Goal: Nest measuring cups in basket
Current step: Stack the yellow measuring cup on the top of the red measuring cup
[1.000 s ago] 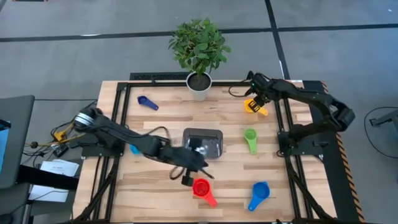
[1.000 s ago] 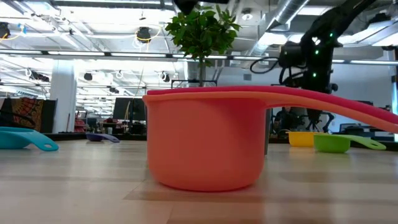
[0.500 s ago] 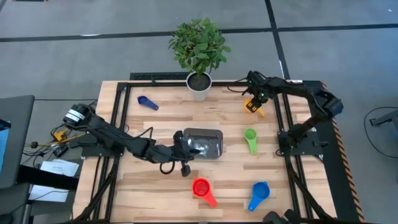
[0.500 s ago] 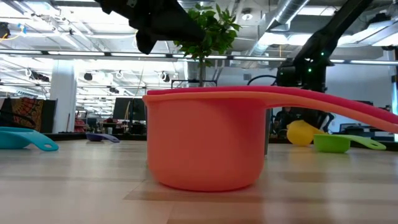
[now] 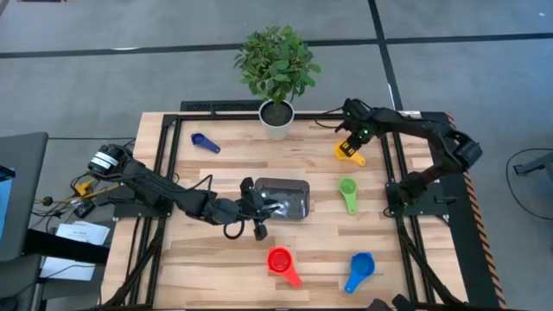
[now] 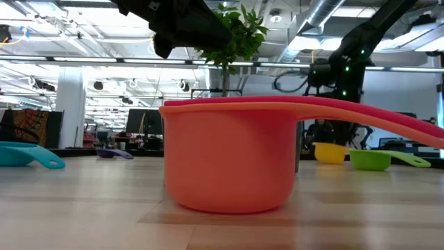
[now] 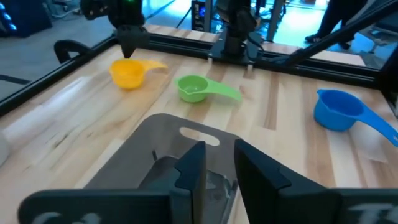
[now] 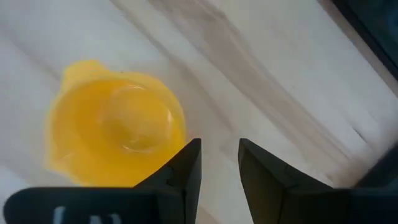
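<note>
Basket sits mid-table with the left gripper now parted over its rim, while the yellow cup, tipped a moment ago, is upright again beside the parted right gripper.

Overhead looks straight down; low camera sits in front of the red cup.

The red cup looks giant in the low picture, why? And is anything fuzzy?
In the low view the red cup sits right up against the camera, so it fills the picture, while the yellow cup and green cup behind look tiny. In the right wrist view the yellow cup is soft and blurry.
</note>
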Motion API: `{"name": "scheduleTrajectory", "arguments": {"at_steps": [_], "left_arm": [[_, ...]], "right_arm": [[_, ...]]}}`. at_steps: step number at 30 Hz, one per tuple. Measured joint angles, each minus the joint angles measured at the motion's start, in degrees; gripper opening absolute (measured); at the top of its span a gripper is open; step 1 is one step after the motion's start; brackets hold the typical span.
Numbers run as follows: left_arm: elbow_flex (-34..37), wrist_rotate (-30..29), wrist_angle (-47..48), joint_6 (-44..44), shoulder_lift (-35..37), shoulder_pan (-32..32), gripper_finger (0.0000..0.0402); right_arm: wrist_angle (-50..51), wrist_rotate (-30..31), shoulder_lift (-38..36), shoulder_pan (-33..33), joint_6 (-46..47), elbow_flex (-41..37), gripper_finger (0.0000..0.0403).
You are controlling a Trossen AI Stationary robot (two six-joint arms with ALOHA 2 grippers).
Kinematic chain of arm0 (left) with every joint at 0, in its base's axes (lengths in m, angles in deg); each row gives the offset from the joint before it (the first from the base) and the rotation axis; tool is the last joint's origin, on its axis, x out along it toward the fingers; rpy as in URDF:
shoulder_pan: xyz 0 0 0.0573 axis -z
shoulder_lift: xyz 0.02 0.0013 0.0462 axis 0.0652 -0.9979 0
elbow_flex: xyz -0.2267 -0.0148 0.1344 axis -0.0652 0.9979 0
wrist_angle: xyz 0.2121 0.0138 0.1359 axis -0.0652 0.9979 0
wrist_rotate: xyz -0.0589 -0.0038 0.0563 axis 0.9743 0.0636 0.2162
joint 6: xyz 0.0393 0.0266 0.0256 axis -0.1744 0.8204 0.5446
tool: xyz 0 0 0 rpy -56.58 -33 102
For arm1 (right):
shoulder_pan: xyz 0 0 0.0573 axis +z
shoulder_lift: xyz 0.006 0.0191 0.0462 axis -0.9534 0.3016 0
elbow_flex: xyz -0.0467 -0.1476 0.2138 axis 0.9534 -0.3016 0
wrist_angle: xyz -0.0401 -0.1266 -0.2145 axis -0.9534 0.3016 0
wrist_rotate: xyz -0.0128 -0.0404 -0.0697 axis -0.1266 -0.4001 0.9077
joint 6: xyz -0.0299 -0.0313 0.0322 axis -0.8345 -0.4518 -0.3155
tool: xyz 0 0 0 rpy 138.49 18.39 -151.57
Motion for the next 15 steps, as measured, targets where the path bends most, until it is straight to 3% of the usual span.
{"name": "scheduleTrajectory", "arguments": {"at_steps": [5,15], "left_arm": [[-0.01,-0.06,0.13,-0.48,-0.04,-0.57,0.01],[-0.02,-0.09,1.14,-2.94,-0.06,0.21,0.011]], "right_arm": [[-0.75,-3.59,-1.45,1.17,1.9,0.02,0.0134],[-3.56,-4.82,3.51,1.46,1.64,0.02,0.0146]]}}
